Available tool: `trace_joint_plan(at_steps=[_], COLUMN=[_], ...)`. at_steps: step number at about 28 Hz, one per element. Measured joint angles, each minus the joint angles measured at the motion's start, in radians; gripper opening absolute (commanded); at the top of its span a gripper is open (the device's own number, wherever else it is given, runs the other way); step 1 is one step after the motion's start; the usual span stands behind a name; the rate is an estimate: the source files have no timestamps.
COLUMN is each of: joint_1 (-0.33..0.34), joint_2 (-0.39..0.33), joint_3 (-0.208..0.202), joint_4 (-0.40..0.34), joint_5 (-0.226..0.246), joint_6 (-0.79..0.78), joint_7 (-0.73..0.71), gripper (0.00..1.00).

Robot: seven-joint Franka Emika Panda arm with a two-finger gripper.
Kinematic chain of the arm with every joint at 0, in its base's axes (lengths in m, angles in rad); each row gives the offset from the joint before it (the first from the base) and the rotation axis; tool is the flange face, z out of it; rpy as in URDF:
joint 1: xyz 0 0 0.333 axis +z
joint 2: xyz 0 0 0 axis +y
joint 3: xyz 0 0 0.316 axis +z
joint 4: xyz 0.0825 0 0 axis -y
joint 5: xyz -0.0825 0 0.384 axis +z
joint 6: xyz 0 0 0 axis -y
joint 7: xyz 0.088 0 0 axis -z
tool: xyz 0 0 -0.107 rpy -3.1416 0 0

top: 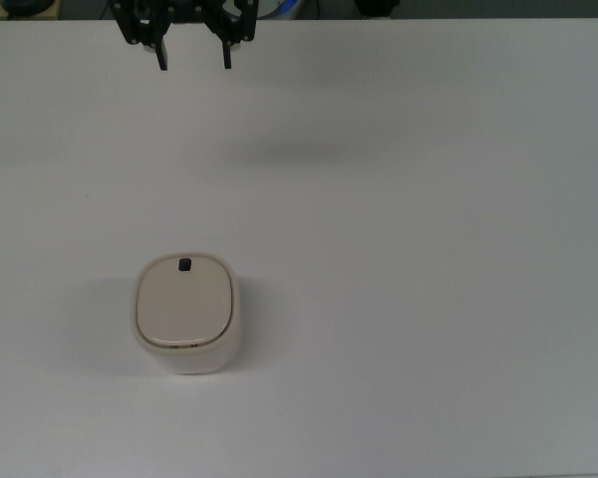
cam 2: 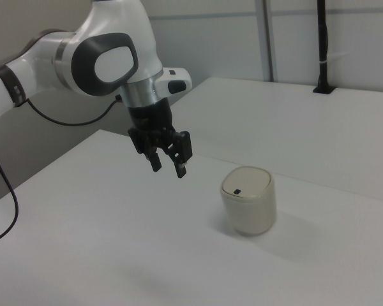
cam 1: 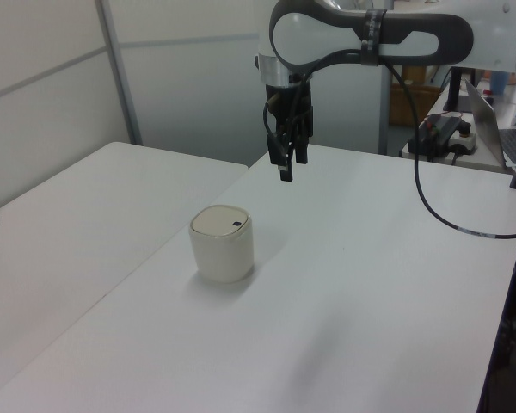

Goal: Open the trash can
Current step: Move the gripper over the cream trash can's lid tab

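Top view: a white bench (top: 399,249) fills almost the whole picture. The trash can (top: 185,313) stands on it in the top view's lower left, seen from straight above as a cream rounded square with a beige lid (top: 182,303) lying flat and shut. A tiny black button (top: 184,264) sits at the lid's far edge. The gripper (top: 193,58) is at the very top edge, well apart from the can; only its two dark fingers and part of its body show, the rest and the whole arm being cut off. The fingers stand apart with a clear gap and hold nothing.

Left view: here the arm (cam 1: 370,39) shows, white and grey, reaching in from the left view's right. The gripper (cam 1: 287,168) hangs point-down in the air above the bench (cam 1: 344,284), beyond the trash can (cam 1: 222,243) and higher than its lid. Its fingers overlap from this side, so the gap is hard to make out. A black cable (cam 1: 430,202) loops down from the arm.

Right view: the gripper (cam 2: 168,169) hangs above the bench (cam 2: 115,242), to the right view's left of the trash can (cam 2: 248,199), not touching it. Both fingers show separately, apart and empty. The can's upright wall is plain here, and the button (cam 2: 237,192) faces the gripper's side.
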Motion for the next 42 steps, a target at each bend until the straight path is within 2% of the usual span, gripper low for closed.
trace_joint_plan(at_steps=[23, 28, 32, 42], joint_1=[0.0, 0.0, 0.0, 0.0], joint_2=[0.0, 0.018, 0.051, 0.139], joint_3=[0.0, 0.0, 0.0, 0.0], joint_4=[0.0, -0.002, -0.002, -0.003], joint_5=[0.001, 0.001, 0.001, 0.001], joint_6=[0.0, 0.002, 0.082, 0.288], joint_7=[-0.023, -0.08, -0.126, -0.128], gripper=[0.0, 0.0, 0.0, 0.0])
